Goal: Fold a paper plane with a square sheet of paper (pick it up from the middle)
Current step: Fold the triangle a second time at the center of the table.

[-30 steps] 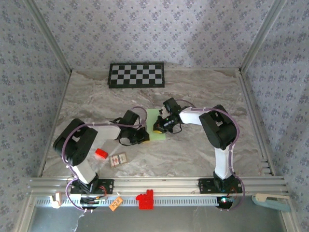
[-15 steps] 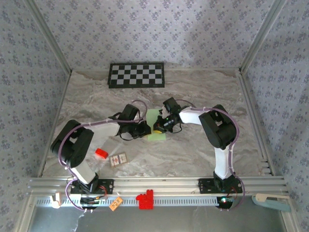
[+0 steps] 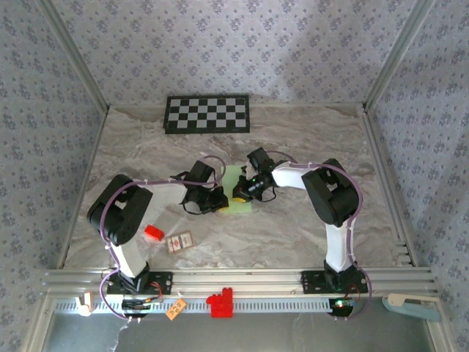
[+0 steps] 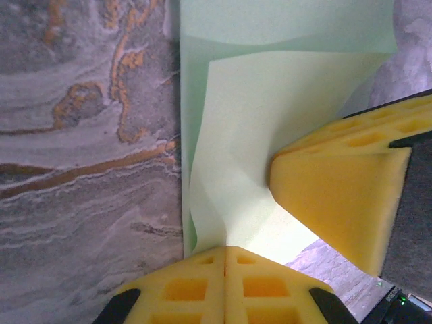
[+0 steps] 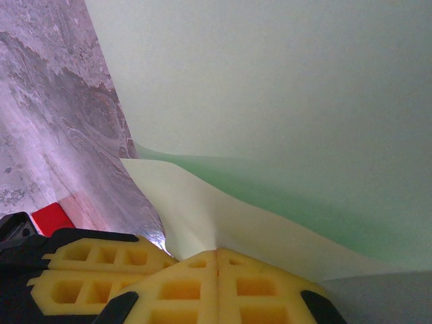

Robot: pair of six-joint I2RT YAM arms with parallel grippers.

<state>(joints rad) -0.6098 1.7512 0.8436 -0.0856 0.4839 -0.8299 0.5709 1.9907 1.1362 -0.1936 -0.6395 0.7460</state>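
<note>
Two arms meet over the sheet (image 3: pixel 231 176) on the marbled bench (image 3: pixel 308 139), on the near side of the checkerboard (image 3: pixel 207 114), below its right end. The left arm bends at a raised elbow and reaches right, with the left gripper (image 3: pixel 217 199) low at the sheet's left edge. The right arm rises from its base, folds at the elbow and stretches left, placing the right gripper (image 3: pixel 240 191) over the sheet's middle. The two grippers sit just beside each other, tip toward tip.

From above, the fingers are too small to read. The left wrist camera shows that gripper's yellow fingers (image 4: pixel 196 290) pressed together, clamped on a raised flap of the sheet that runs into their seam. There the sheet lifts off the bench and buckles in a soft crease toward the right gripper's yellow finger, which presses in from the right. The right wrist camera shows its own fingers (image 5: pixel 256 290) closed together as well, pinching a puckered fold of the sheet at the seam. In that view the left gripper's fingers sit just beside them at lower left, with a red block (image 5: pixel 50 217) beyond. The overhead view places that block well to the near-left of the checkerboard, beside the left arm's elbow.
</note>
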